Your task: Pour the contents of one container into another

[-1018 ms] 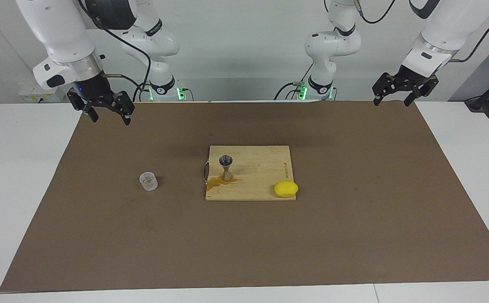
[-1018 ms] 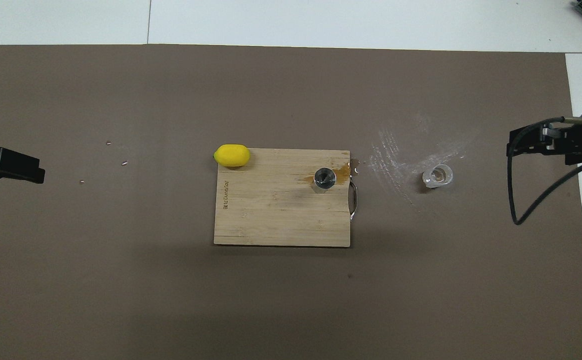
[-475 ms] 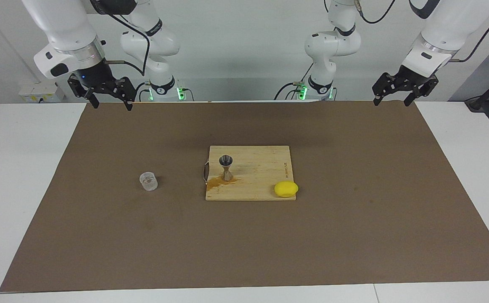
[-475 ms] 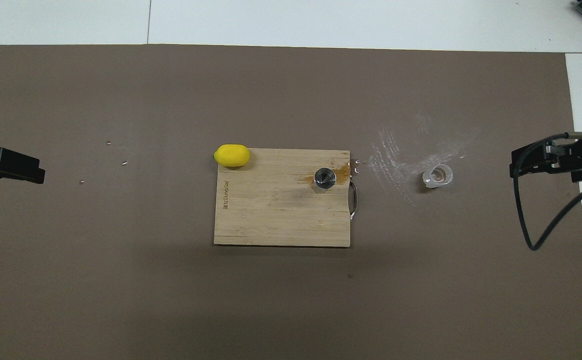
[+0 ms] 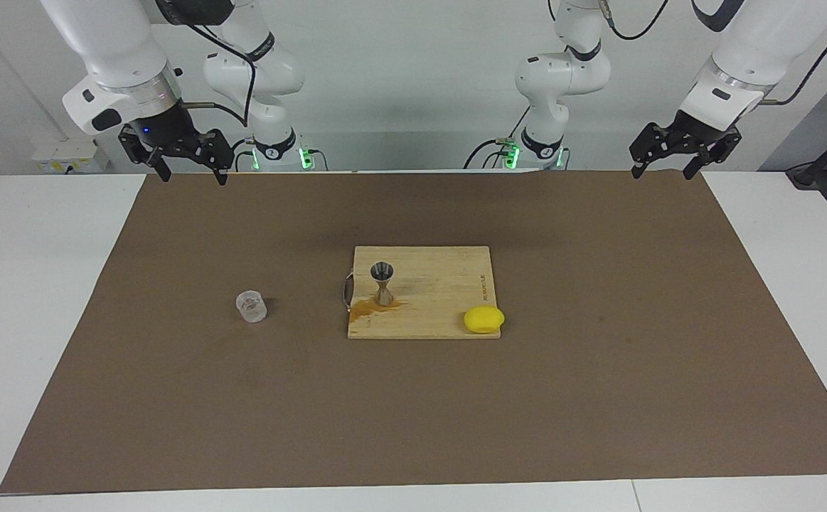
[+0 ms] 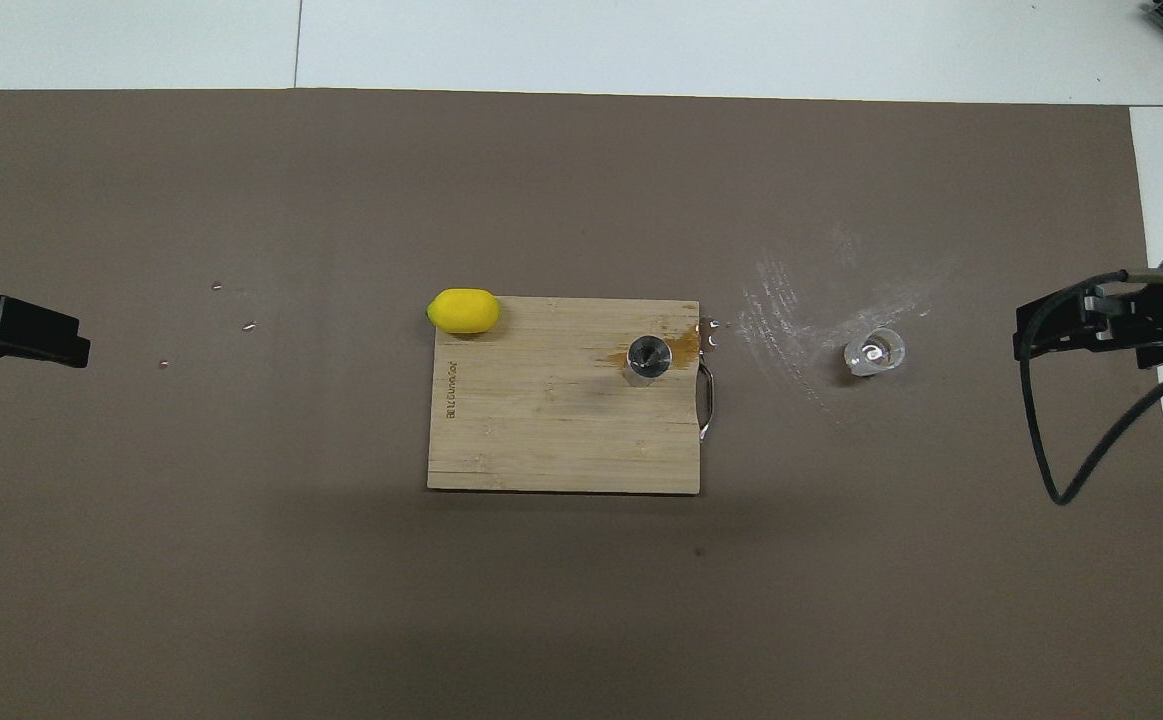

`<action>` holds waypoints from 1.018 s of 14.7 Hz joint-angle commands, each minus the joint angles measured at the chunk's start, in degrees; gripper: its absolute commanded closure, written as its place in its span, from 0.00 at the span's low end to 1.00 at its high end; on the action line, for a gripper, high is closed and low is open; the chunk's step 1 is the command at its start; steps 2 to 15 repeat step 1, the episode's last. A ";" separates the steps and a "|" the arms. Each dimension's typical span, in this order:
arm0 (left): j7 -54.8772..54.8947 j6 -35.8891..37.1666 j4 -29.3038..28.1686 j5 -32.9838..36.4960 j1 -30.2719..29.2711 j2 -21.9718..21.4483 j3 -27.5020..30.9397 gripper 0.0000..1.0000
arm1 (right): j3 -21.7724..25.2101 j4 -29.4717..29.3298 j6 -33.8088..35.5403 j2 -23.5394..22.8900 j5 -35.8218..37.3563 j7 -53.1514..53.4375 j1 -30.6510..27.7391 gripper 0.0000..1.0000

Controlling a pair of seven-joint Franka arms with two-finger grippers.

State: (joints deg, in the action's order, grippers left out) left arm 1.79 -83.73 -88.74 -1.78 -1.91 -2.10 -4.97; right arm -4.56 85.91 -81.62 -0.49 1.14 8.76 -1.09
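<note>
Both arms hang clear of the work, so the pour looks either finished or not begun; the amber puddle on the cutting board (image 5: 424,291) at the foot of the jigger (image 5: 382,283) suggests liquid has already gone that way, some of it missing the mark, though the frames cannot say whether the jigger holds any. The clear cup (image 5: 251,306) stands upright on the brown mat (image 5: 598,398), well apart from the board toward the right arm's end of the table, and looks nearly empty. The jigger stands upright on the board close to the edge with the metal handle. A lemon (image 5: 483,319) sits at the board's corner farthest from the robots, toward the left arm's end. The right gripper (image 5: 185,162) hovers near the middle of the mat's edge at its own end, jaws spread and holding nothing. The left gripper (image 5: 673,156) waits over the matching spot at its end, jaws likewise spread and empty. If another pour is wanted, the right gripper would need to come down around the cup, clasp its wall, carry it over the jigger's narrow mouth and tip slowly. A line of print runs along one edge of the board, too small to read.
</note>
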 commanded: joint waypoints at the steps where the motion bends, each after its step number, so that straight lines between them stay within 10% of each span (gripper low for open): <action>1: -0.21 0.49 -0.90 0.28 -0.11 -1.07 0.05 0.00 | -0.45 1.01 -0.12 0.66 0.62 -0.94 -0.40 0.00; 15: -0.21 0.49 -0.90 0.28 -0.11 -1.07 0.05 0.00 | -0.45 1.01 -0.12 0.66 0.62 -0.94 -0.40 0.00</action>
